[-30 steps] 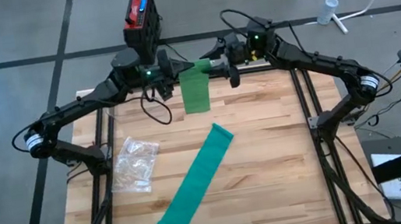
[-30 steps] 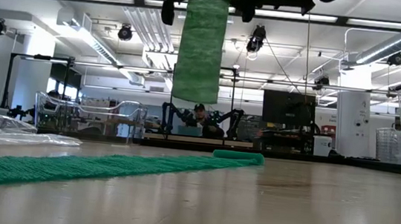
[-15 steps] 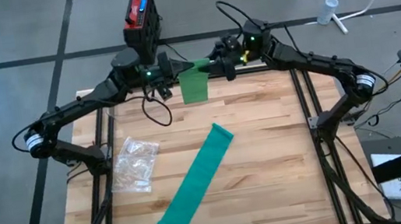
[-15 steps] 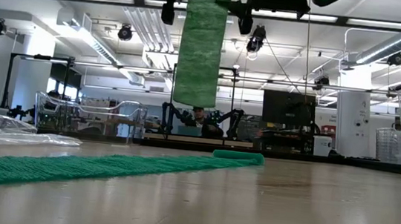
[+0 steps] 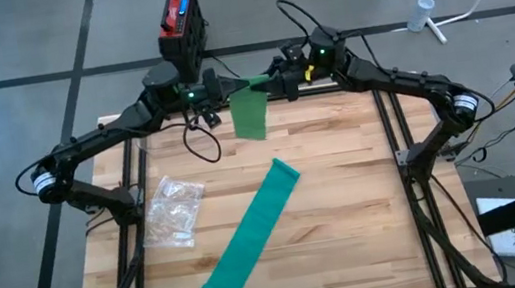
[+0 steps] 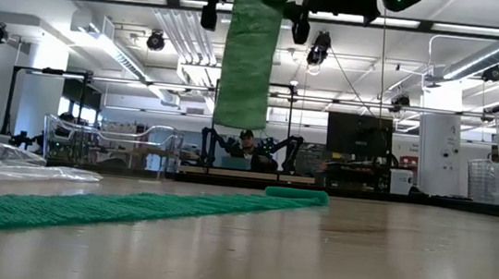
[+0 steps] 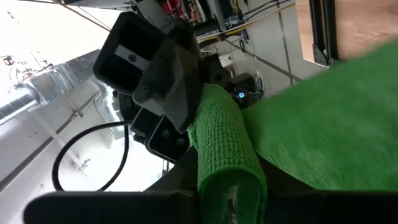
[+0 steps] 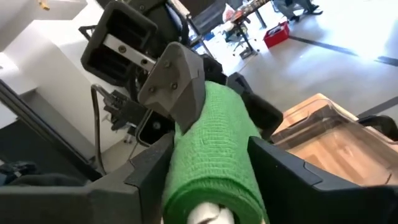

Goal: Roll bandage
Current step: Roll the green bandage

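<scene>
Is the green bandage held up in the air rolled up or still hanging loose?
Partly rolled: the bandage forms a roll at its top, while a loose tail hangs below.

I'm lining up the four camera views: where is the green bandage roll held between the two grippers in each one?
High view: bandage roll at the table's far edge, its tail hanging.
Low view: top centre, tail hanging down.
Left wrist view: centre.
Right wrist view: lower centre.
Shared landmark: the flat green strip lying on the table, high and low views only.
</scene>
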